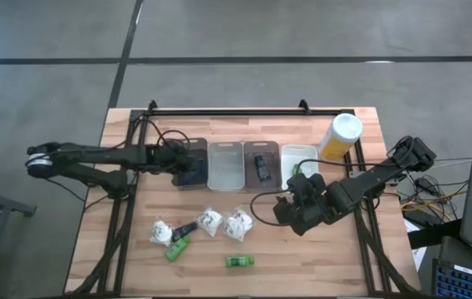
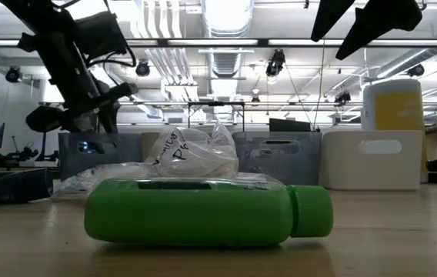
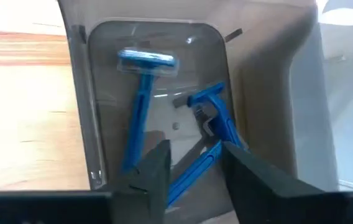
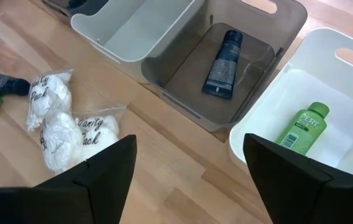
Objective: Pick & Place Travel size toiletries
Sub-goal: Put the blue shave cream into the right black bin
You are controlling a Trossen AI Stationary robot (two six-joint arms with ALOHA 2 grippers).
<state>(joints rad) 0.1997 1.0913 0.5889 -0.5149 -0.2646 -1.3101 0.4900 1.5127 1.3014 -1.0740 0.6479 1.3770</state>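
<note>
High view: the left gripper hangs over the leftmost tray, the right gripper over bare wood near the right-hand trays; bundles and a green bottle lie on the near side.
Left wrist view: its fingers, parted, straddle a blue razor in the tray beside another.
Right wrist view: its jaws are spread wide, holding nothing

The row of four trays stands wall to wall, no gap between them. The tall yellow bottle blocks the right end. Before the trays, bare wood lies open at the front right; wrapped bundles and green bottles clutter the front middle.
</note>
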